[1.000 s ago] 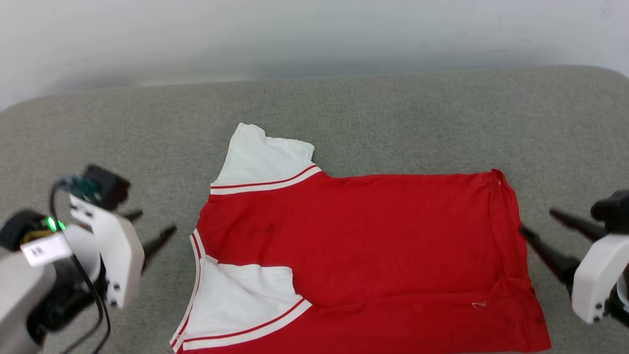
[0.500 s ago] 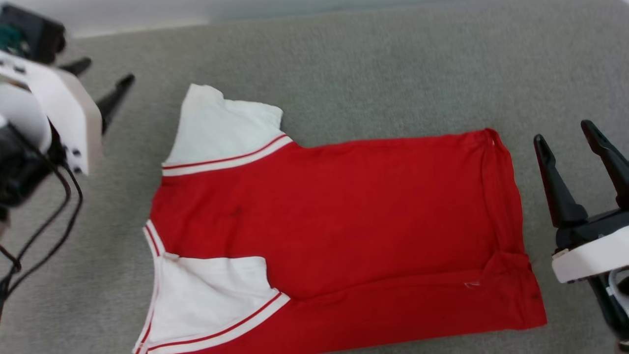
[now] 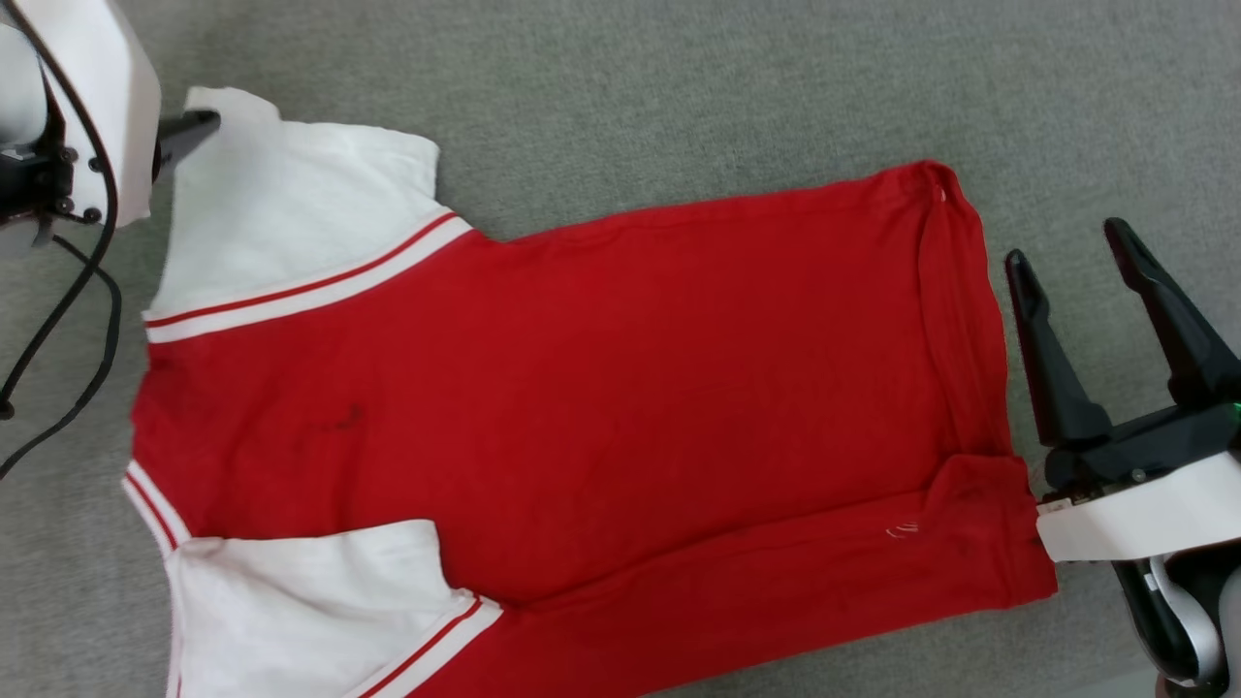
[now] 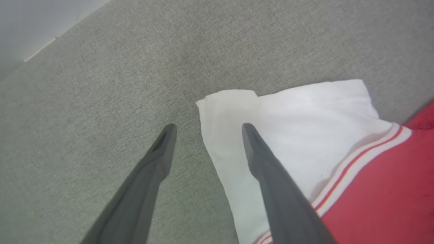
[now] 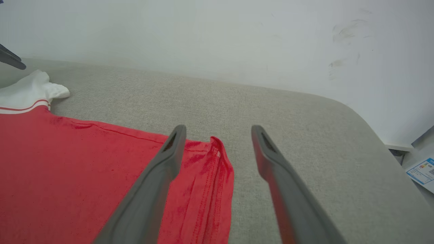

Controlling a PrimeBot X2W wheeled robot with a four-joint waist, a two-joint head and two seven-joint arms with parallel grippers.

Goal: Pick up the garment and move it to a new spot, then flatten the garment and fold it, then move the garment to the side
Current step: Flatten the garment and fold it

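Left wrist view showed the left gripper (image 4: pixel 208 126) straddling the white sleeve edge of the garment (image 4: pixel 322 152), one finger above cloth, one above the grey cushion (image 4: pixel 84 101). The right gripper (image 5: pixel 219 127) stood at the red hem corner. The nearer sleeve was cut off in the head view; contact I could not judge. Both pairs of fingers were spread wide, holding nothing.

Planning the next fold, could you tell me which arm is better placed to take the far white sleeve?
Left. The left gripper, open, straddles the far white sleeve at its edge; the right gripper stands open beside the hem of the garment, at the opposite end.
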